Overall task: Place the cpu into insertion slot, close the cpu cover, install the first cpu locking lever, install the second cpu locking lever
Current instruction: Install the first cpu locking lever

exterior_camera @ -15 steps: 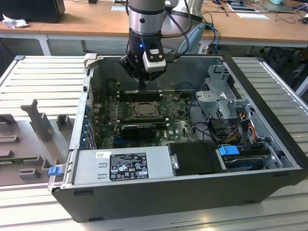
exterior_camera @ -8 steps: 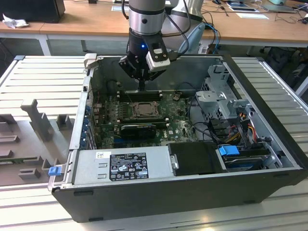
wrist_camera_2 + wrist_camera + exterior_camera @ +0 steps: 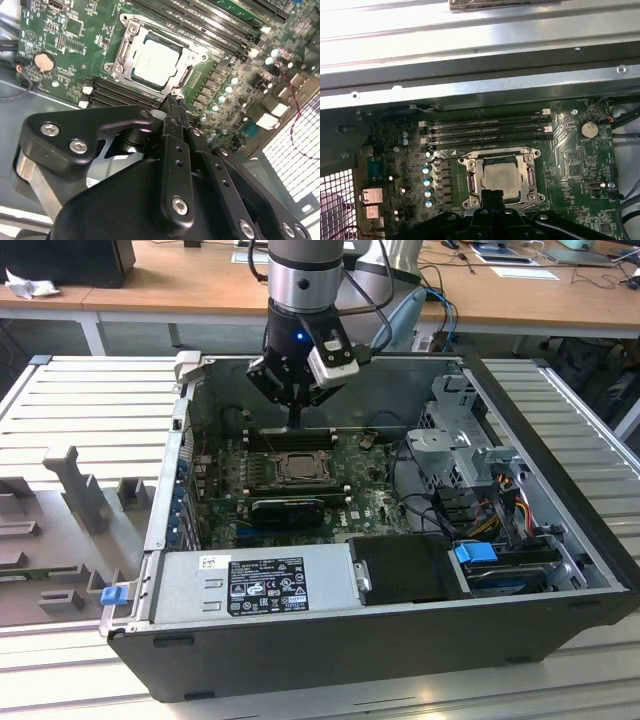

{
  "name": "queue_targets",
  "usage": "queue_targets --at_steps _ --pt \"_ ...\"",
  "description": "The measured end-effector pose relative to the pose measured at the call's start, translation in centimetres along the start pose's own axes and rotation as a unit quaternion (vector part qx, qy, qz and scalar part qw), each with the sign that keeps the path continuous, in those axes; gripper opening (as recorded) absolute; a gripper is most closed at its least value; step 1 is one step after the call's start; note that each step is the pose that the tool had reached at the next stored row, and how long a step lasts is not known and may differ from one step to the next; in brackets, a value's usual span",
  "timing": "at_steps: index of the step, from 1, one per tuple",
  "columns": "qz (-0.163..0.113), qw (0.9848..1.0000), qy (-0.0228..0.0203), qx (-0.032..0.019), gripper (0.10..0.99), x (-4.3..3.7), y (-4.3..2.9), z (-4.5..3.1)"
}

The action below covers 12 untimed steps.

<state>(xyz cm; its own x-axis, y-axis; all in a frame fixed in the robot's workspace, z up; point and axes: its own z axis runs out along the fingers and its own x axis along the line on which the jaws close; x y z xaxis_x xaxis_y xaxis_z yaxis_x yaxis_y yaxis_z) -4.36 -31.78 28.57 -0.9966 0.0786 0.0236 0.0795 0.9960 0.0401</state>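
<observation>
cpu: (image 3: 157, 62) lies flat in the slot (image 3: 148, 85), pale metal top up, square to the frame – seated, it looks.
cpu handling: likely light, stiff and smooth-topped; the contact side and the slot's pins are probably the fragile parts, so the side edges are the place to hold it, never the faces.
cover: (image 3: 167, 33) down around the cpu, its window showing the chip; thin stiff plate, best pushed on the frame bars, not on the chip.
levers: both lie flat along the frame's sides – latched, it looks.
slot place: near the middle of the board (image 3: 75, 30), just beside the memory slots (image 3: 210, 27), which run along the board's edge by the case (image 3: 560, 440) wall.
gripper: (image 3: 172, 102) in the air some way above the cpu and its cover.
fingers: (image 3: 175, 140) brought together to one narrow tip – closed, with nothing seen between them.
case place: open-sided, lying on the ribbed desk (image 3: 90, 410), about mid-way between its side edges.
</observation>
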Motion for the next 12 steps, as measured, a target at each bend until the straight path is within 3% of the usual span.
queue_targets --at_steps 7,12 --pt "-0.043 0.9991 0.0017 0.0011 0.106 0.0 0.0 0.03" --pt "-0.092 0.9958 0.0035 0.0022 0.106 0.0 -0.01 0.19"
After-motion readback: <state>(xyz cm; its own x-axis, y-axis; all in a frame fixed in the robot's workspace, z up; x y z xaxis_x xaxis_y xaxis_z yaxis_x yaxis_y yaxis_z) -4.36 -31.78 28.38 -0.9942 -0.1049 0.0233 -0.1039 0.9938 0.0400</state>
